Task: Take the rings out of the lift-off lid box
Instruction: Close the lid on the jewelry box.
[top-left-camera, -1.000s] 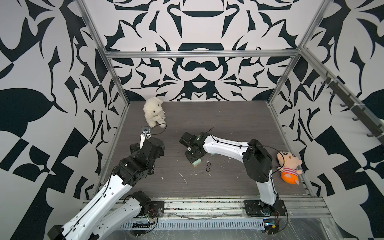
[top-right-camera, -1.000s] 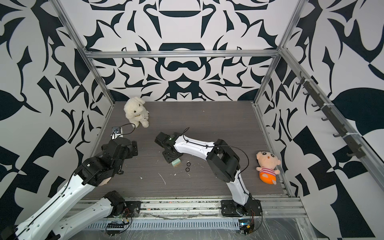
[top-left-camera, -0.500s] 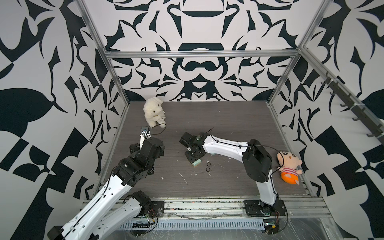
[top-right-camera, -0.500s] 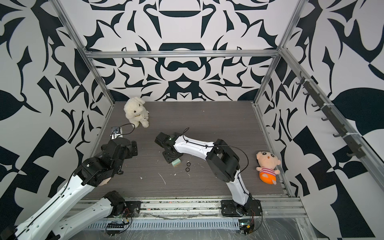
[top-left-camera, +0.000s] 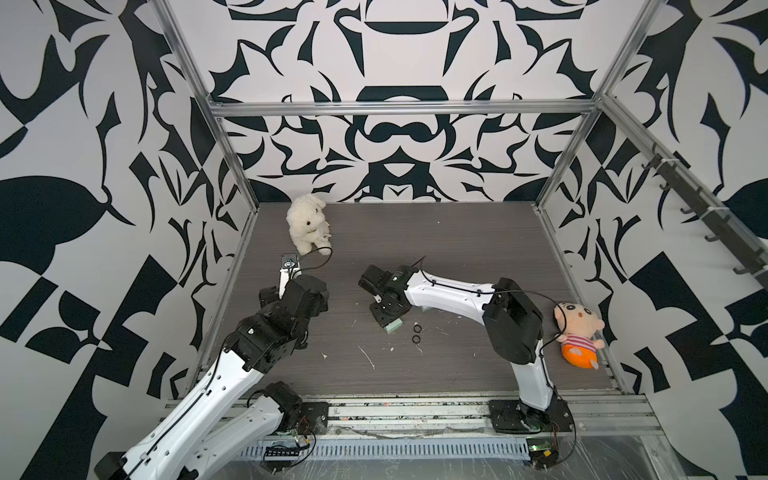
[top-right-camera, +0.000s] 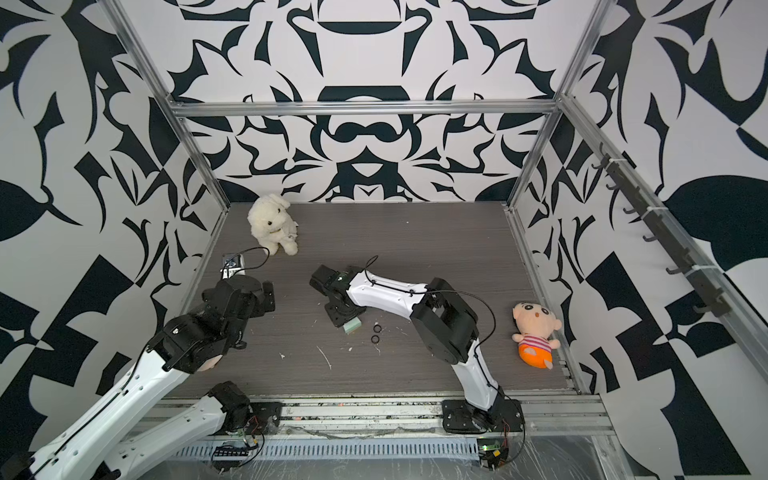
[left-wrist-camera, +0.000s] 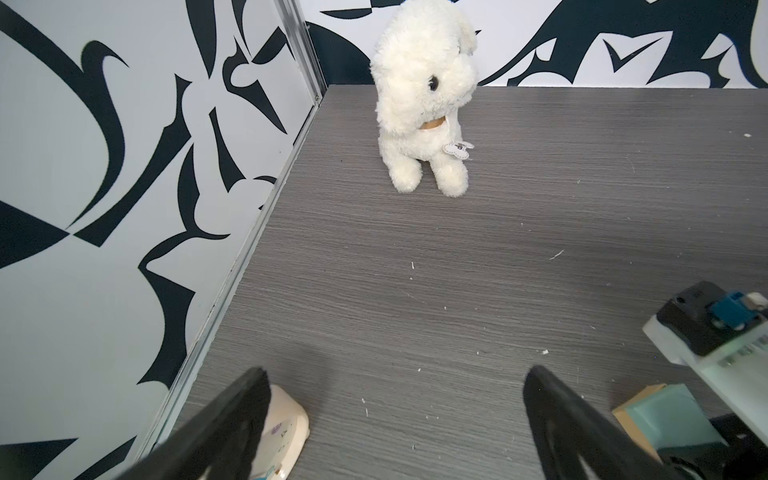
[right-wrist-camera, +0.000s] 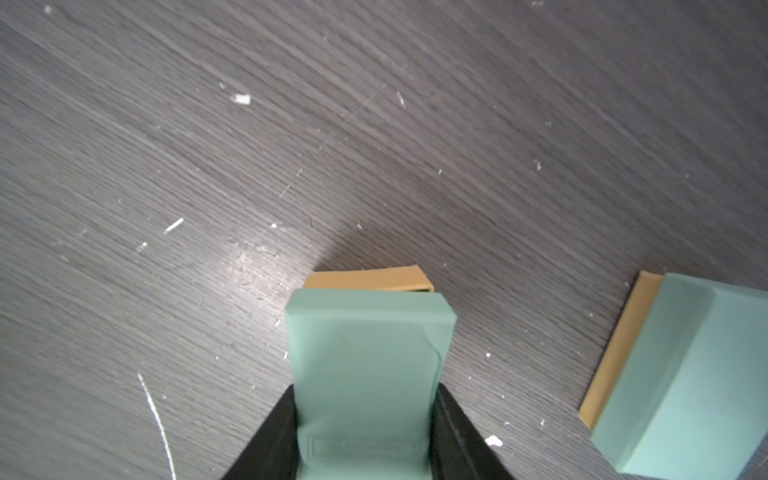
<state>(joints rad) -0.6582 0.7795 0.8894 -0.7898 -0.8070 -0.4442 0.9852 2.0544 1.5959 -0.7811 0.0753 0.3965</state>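
The left gripper (left-wrist-camera: 397, 374) sits at the left edge of the table (top-left-camera: 457, 249), its fingers (left-wrist-camera: 249, 399) spread wide with nothing between them. A cream object (left-wrist-camera: 286, 419) lies on the table under one finger. Behind it, near the back left corner, a white plush dog (top-left-camera: 305, 224) sits upright, facing right. At mid-table the right gripper (right-wrist-camera: 363, 395) is clamped on a mint box (right-wrist-camera: 365, 345), one finger on each long side. A tan edge shows past the box's far end. The box is low over the table, but whether it touches cannot be told. In both top views only its mint corner (top-left-camera: 392, 328) (top-right-camera: 351, 326) shows from under the wrist. A second mint piece (right-wrist-camera: 685, 374) with a tan rim lies flat on the table beside it, apart from it. Just right of the held box, two black rings (top-left-camera: 417, 328) (top-right-camera: 377, 328) lie flat on the bare table, close together and outside the box. Against the right wall lies a doll (top-left-camera: 577, 336) in a striped top and orange shorts.
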